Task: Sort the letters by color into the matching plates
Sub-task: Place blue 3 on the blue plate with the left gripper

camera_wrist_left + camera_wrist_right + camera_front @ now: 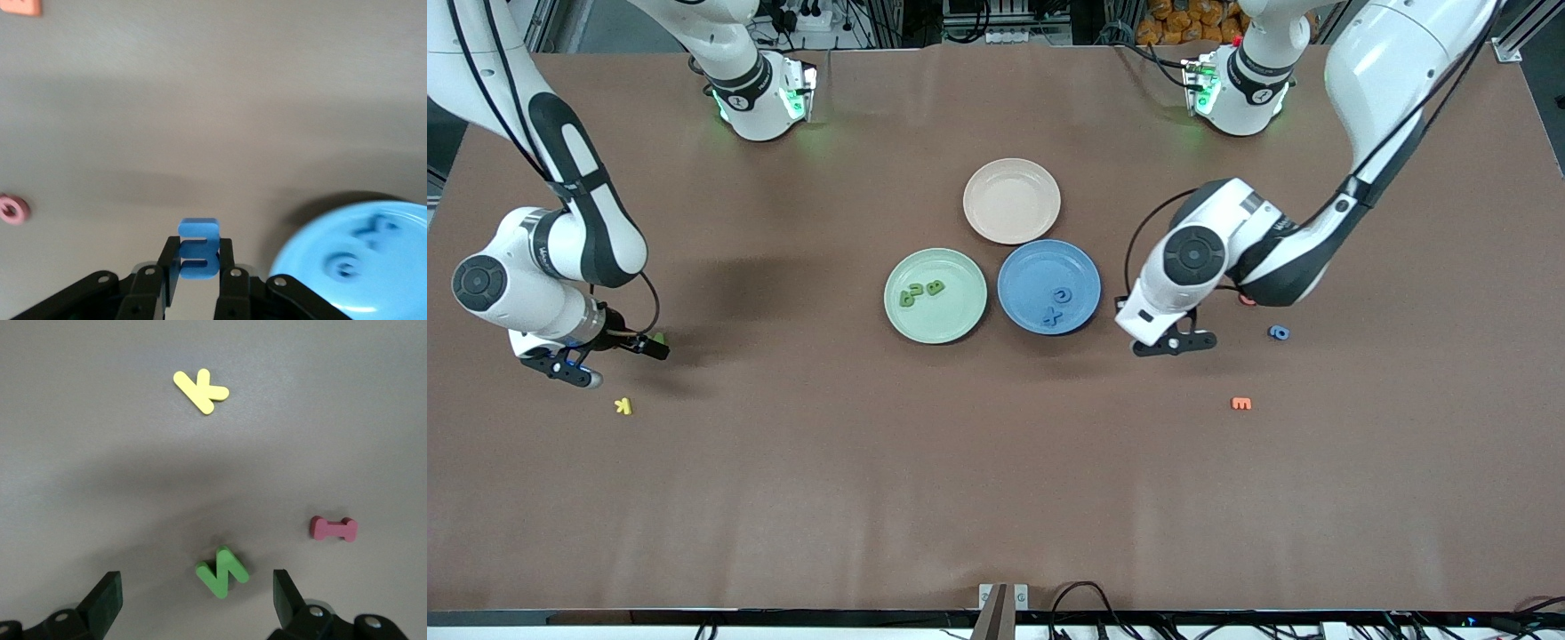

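My left gripper (199,265) is shut on a blue letter (199,248), up in the air beside the blue plate (400,290) on the side toward the left arm's end. The blue plate (1023,274) holds two blue letters (1057,304). The mint green plate (947,322) beside it holds green letters (923,292). Another blue letter (1279,332) lies on the table near the left arm. My right gripper (197,603) hangs open over a green letter (223,571), which lies between its fingers; in the front view this green letter (660,338) shows at the gripper (615,356).
A beige-pink plate (1012,201) sits farther from the front camera than the two plates. A yellow K (623,406) and a pink letter (333,529) lie near the green letter. An orange letter (1241,404) and a red one (1247,300) lie near the left arm.
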Controlling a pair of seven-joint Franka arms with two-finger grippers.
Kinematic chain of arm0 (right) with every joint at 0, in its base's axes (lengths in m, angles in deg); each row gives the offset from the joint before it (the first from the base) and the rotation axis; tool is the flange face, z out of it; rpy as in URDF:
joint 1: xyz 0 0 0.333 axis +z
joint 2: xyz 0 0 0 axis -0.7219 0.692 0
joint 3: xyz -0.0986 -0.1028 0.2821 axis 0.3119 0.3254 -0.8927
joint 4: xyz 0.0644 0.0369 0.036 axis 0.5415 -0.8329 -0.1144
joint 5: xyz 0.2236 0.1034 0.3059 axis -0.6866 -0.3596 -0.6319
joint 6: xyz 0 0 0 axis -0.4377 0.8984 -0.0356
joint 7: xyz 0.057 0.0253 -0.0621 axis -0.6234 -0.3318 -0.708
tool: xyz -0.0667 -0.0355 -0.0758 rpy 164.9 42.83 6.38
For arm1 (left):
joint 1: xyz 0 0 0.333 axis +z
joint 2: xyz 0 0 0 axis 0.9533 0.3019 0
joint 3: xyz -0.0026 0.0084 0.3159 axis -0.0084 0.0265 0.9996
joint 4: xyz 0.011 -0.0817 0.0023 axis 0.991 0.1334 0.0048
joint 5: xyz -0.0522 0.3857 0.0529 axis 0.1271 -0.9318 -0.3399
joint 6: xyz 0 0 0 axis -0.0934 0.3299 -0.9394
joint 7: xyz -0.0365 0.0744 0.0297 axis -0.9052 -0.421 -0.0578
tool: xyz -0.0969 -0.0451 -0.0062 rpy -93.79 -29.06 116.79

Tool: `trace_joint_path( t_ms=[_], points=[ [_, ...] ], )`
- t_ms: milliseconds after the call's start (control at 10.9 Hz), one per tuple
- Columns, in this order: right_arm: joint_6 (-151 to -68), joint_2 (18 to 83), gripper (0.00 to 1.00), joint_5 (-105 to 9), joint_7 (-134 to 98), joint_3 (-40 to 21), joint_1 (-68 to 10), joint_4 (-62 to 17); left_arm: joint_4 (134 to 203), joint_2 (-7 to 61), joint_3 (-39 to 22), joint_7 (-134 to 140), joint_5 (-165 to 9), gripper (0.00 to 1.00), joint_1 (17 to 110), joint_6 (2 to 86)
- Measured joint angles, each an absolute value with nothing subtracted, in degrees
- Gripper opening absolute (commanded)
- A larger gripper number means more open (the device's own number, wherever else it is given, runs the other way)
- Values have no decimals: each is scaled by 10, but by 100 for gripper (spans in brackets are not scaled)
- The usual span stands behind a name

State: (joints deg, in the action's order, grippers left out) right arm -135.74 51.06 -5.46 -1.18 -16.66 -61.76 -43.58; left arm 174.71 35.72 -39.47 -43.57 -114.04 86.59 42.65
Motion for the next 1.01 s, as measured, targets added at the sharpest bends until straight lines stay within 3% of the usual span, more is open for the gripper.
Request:
trace_joint_path(
  t_ms=[459, 735, 826, 918, 1010],
  points=[
    [-1396, 512, 100, -54, -44, -167, -641, -469, 1717, 396, -390, -543, -1117, 0, 798, 420],
    [-1415, 515, 100, -54, -46, -173, -642, -479, 1667, 437, -330, -618, -1106, 0, 681, 422],
    [-1419, 516, 100, -53, -46, -176, -642, -482, 1652, 445, -306, -627, -1099, 27, 644, 422],
    [-1425, 516, 100, -39, -48, -178, -642, -487, 1639, 451, -287, -638, -1090, 99, 616, 423],
    [-1429, 516, 100, -18, -49, -178, -642, -490, 1628, 456, -271, -651, -1083, 100, 593, 423]
  ],
)
